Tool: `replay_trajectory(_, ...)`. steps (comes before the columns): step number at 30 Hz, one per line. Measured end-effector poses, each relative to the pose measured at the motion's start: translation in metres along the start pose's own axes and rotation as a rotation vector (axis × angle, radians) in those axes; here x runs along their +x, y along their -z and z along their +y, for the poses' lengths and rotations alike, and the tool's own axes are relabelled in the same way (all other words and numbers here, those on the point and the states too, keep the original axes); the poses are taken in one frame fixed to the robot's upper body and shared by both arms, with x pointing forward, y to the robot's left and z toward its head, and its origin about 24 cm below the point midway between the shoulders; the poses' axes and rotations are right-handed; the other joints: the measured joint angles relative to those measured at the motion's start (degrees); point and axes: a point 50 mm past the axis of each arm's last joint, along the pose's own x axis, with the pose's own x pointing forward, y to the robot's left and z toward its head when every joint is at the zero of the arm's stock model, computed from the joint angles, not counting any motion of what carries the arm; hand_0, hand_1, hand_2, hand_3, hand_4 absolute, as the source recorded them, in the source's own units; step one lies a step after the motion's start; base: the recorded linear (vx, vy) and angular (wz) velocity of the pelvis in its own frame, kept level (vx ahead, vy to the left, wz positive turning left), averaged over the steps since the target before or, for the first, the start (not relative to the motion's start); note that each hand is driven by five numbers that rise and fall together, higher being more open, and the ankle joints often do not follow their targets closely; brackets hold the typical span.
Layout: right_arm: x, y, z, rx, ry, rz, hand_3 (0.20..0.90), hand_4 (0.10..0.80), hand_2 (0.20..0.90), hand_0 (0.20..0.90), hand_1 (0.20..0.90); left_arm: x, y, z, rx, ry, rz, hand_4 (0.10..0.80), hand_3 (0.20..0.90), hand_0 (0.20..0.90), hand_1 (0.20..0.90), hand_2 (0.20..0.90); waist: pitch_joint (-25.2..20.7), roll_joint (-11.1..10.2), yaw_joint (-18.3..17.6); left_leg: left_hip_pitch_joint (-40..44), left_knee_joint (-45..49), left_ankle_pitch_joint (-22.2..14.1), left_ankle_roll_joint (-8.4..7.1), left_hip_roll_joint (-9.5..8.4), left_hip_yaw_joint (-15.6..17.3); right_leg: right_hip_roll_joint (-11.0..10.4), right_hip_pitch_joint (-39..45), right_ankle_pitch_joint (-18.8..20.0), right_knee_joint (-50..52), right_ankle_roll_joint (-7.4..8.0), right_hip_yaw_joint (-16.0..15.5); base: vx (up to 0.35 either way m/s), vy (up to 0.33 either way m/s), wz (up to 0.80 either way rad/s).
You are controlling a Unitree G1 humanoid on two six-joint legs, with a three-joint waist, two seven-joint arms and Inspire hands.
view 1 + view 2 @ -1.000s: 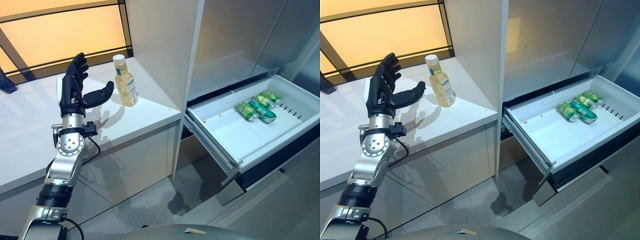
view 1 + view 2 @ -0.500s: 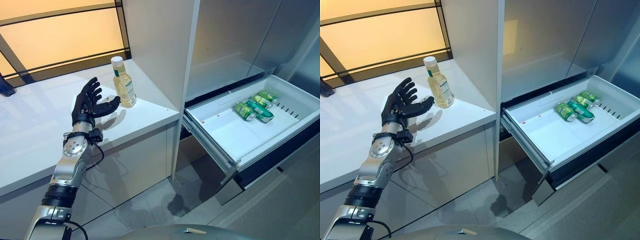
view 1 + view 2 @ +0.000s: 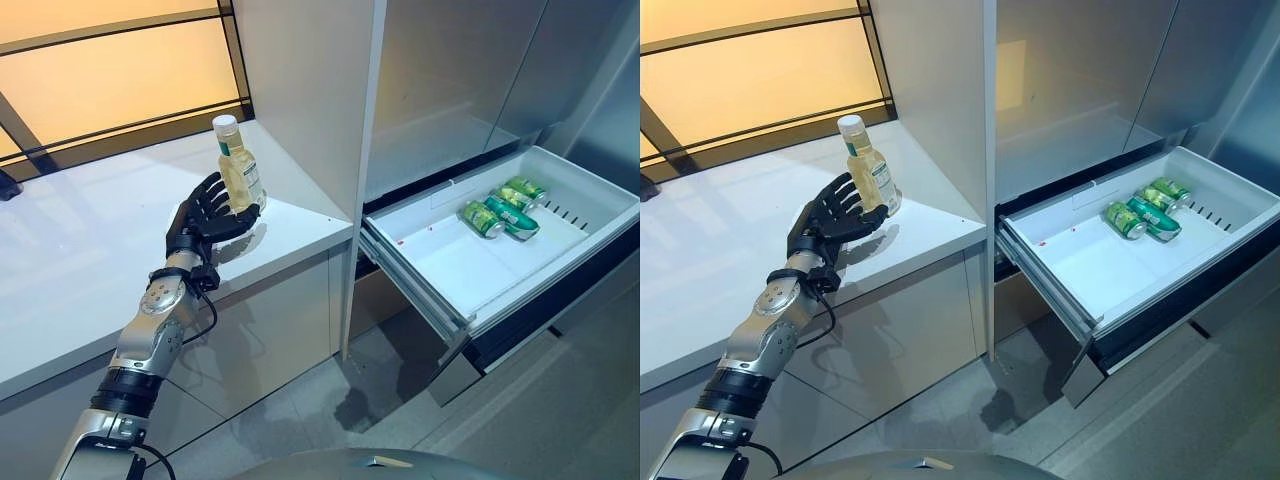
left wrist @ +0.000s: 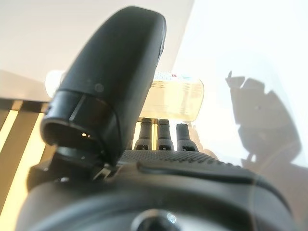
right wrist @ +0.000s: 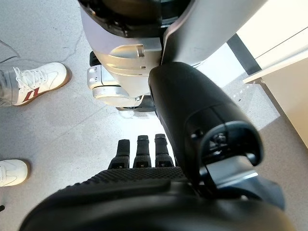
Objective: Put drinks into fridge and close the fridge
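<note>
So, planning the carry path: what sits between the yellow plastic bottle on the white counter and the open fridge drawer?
In the left eye view, a white upright cabinet panel separates the yellow bottle from the white drawer.

White counter (image 3: 80,250) to my left, one yellow drink bottle (image 3: 238,170) upright at its far right end

The bottle (image 3: 240,170) is standing upright on the table (image 3: 80,250), close against the cabinet wall (image 3: 300,90) at its right. The left hand (image 3: 205,215) is sitting just before it. Further right, the drawer (image 3: 470,270) is hanging open (cans (image 3: 500,215) lying inside, at its back).
</note>
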Motion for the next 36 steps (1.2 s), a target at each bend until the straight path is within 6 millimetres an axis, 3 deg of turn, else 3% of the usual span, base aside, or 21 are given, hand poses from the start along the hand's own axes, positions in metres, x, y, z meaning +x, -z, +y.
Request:
replay_trajectory(8,0.0,-0.001,-0.001,-0.011,0.003,0.0,0.9,0.8,0.9,0.9,0.9,0.004,0.009,0.002,-0.052,-0.068,0.035,0.8,0.9,0.9,0.9,0.9,-0.13,0.21,-0.63,0.21,-0.12,-0.01,0.0,0.04,0.31,0.02,0.04,0.02,0.0,0.01,0.29,0.0,0.0,0.0)
replay_trajectory(21,0.0,-0.001,-0.001,-0.019,0.003,-0.001,0.9,0.8,0.9,0.9,0.9,0.016,-0.009,0.004,0.014,-0.198,-0.051,0.8,0.9,0.9,0.9,0.9,-0.14,0.2,-0.88,0.43,-0.12,-0.04,0.03,0.11,1.15,0.02,-0.03,0.15,0.0,0.03,1.08,0.002,-0.001,-0.02)
replay_trajectory(36,0.0,-0.002,-0.001,-0.028,0.001,-0.01,0.9,0.8,0.9,0.9,0.9,0.02,-0.018,0.003,0.043,-0.21,-0.096,0.8,0.9,0.9,0.9,0.9,-0.14,0.17,-1.91,0.72,-0.22,-0.13,0.12,0.1,1.51,-0.03,0.08,0.22,0.0,0.1,1.46,0.0,0.0,0.0)
